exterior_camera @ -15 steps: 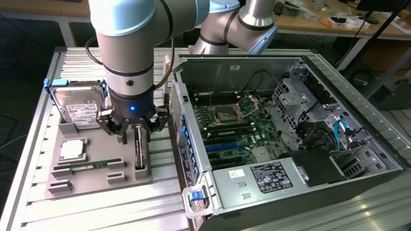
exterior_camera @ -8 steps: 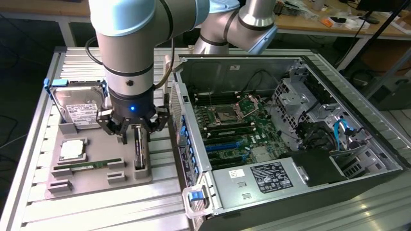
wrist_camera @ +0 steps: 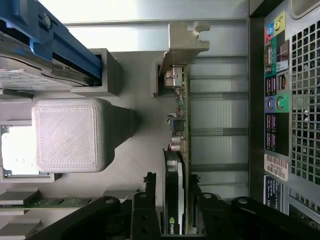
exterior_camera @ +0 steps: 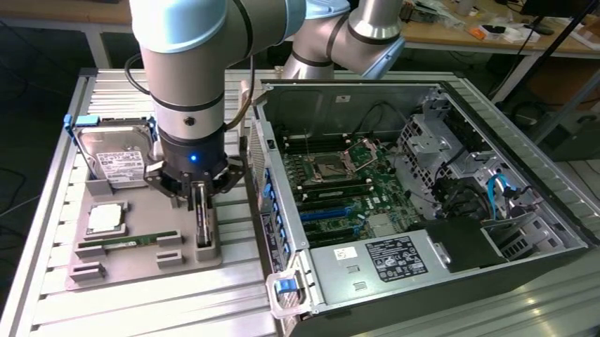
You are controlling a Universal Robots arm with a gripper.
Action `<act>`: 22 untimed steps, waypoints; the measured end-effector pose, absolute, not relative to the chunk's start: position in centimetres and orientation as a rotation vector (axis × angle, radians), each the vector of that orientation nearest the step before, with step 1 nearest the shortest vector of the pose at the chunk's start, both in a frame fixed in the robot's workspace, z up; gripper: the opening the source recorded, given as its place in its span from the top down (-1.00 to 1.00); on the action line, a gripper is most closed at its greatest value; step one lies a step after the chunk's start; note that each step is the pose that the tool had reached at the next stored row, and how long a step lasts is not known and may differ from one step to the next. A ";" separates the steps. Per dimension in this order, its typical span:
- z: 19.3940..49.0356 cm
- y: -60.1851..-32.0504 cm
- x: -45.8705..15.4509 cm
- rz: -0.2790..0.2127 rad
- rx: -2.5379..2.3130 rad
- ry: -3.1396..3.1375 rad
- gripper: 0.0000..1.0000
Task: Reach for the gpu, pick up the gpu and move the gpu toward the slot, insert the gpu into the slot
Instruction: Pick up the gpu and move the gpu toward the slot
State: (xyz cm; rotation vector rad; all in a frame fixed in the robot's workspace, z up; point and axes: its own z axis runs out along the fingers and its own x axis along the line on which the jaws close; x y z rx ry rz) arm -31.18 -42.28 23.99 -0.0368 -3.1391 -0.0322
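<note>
The gpu point(exterior_camera: 204, 223) stands on edge in a holder of the grey fixture plate point(exterior_camera: 140, 265), at the exterior view's left of the computer case. My gripper point(exterior_camera: 201, 200) is lowered straight over it and straddles its upper edge. In the wrist view the gpu point(wrist_camera: 178, 125) runs away from my gripper point(wrist_camera: 175, 212), its silvery bracket point(wrist_camera: 186, 40) at the far end, and the gripper sits close on both sides of the card. The slot point(exterior_camera: 330, 210) is a long blue strip of the green motherboard point(exterior_camera: 361, 186) inside the open case.
On the fixture plate also lie a hard drive point(exterior_camera: 117, 158) in a blue-edged holder, a silver square chip point(exterior_camera: 105, 219) and a green memory stick point(exterior_camera: 131, 241). The case wall point(exterior_camera: 267, 182) rises right beside the gpu. Cables and drive cages crowd the case's far side.
</note>
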 end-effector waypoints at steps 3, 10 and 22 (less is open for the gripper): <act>24.0 -42.3 -31.2 -0.032 -0.037 -3.139 0.47; 24.0 -42.3 -31.2 -0.032 -0.037 -3.139 0.47; 26.1 -42.3 -31.2 -0.032 -0.037 -3.139 0.47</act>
